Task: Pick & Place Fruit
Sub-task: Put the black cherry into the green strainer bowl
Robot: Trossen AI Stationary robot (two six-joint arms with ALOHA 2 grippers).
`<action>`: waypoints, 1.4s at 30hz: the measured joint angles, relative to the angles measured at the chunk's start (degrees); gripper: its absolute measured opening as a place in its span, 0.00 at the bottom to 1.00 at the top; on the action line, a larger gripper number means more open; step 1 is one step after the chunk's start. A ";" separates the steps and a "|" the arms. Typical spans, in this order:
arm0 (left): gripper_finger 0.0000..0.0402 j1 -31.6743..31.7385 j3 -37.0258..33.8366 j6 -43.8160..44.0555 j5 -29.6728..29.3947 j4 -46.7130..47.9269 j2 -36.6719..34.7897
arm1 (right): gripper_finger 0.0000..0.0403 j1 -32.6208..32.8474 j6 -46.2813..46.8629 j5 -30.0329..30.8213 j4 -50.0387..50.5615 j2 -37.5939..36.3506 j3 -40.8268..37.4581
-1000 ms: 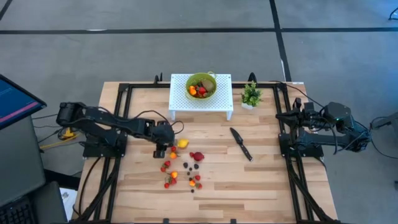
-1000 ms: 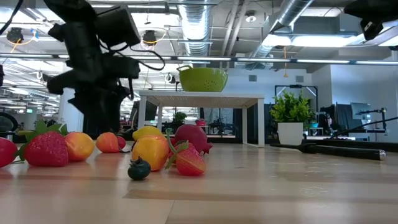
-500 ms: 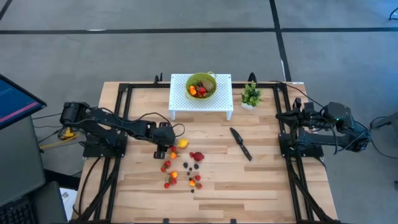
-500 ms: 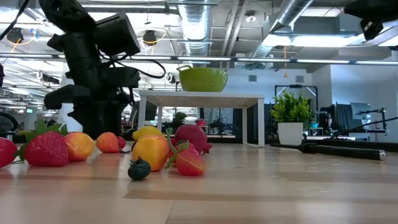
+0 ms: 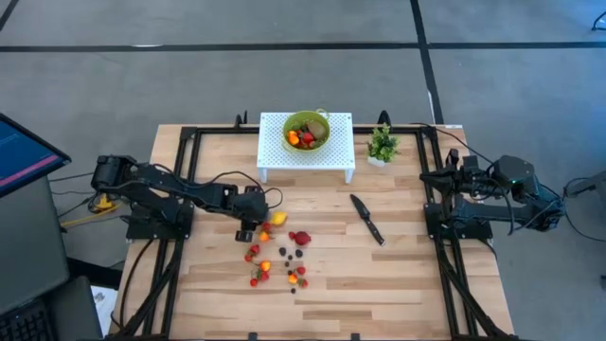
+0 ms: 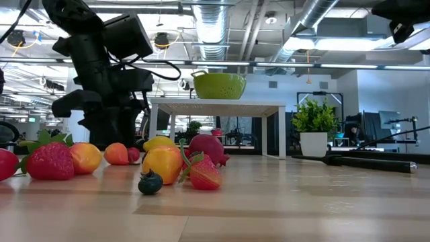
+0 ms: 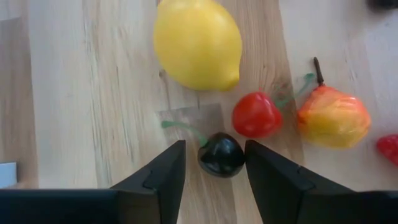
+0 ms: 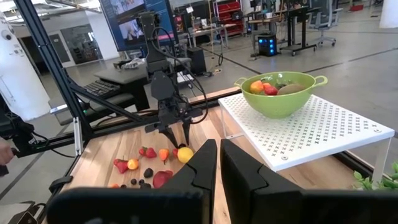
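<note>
Two fingers straddling a dark cherry

Down at the wooden surface, the left pincer has its fingers apart on either side of a small dark purple cherry, not yet clamped. Just beside lie a red cherry, an orange-yellow fruit and a yellow lemon. This looks like the grasp step: next, close, lift, carry to the green bowl on the white perforated stand. Farthest off, the right pincer waits pressed together at the surface's right edge.
</note>
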State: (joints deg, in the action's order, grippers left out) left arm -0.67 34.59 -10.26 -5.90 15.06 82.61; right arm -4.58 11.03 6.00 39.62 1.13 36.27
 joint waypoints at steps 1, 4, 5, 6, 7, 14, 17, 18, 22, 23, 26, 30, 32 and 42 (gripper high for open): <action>0.39 0.00 0.00 0.00 0.31 -0.07 0.00 | 0.04 0.01 0.01 0.00 0.00 -0.01 0.00; 0.38 0.00 0.00 0.00 1.24 -0.18 0.00 | 0.04 0.00 0.02 0.00 0.00 0.00 0.00; 0.37 0.00 0.00 0.00 1.52 -0.25 0.00 | 0.04 0.01 0.01 0.00 0.00 0.00 0.00; 0.36 0.00 0.00 0.00 1.78 -0.29 0.02 | 0.04 0.02 0.00 0.00 0.00 0.00 0.00; 0.36 0.00 0.00 0.00 1.91 -0.60 0.44 | 0.04 0.00 0.00 0.00 0.00 0.00 0.00; 0.32 0.00 0.22 0.02 4.00 -1.88 4.07 | 0.04 0.00 0.01 0.00 0.00 -0.01 0.00; 0.31 0.00 0.17 0.02 4.03 -2.08 4.59 | 0.04 0.01 0.01 0.00 0.00 -0.02 0.00; 0.31 0.00 0.17 0.00 4.06 -2.14 4.59 | 0.04 0.02 0.00 0.00 0.00 0.00 0.00; 0.31 0.00 0.11 0.02 4.08 -2.24 3.85 | 0.04 0.00 0.02 0.00 0.00 0.00 0.00; 0.31 0.00 0.07 0.02 4.06 -2.26 3.65 | 0.04 0.01 0.01 0.00 0.00 0.00 0.00; 0.31 0.00 -0.11 0.13 3.99 -2.04 2.73 | 0.04 0.01 0.01 0.00 0.00 -0.01 0.00; 0.30 -0.02 -0.11 0.16 3.93 -2.08 0.98 | 0.04 0.01 0.01 0.00 0.00 0.00 0.00; 0.30 -0.02 -0.11 0.17 3.72 -2.01 0.24 | 0.04 0.00 0.02 0.00 0.00 0.00 0.00; 0.30 -0.02 -0.11 3.00 0.52 -4.76 -8.41 | 0.04 0.00 0.02 0.00 0.00 -0.02 0.00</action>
State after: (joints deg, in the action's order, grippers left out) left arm -0.69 34.48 -7.27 -5.38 10.30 74.20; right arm -4.58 11.05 6.00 39.62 1.11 36.27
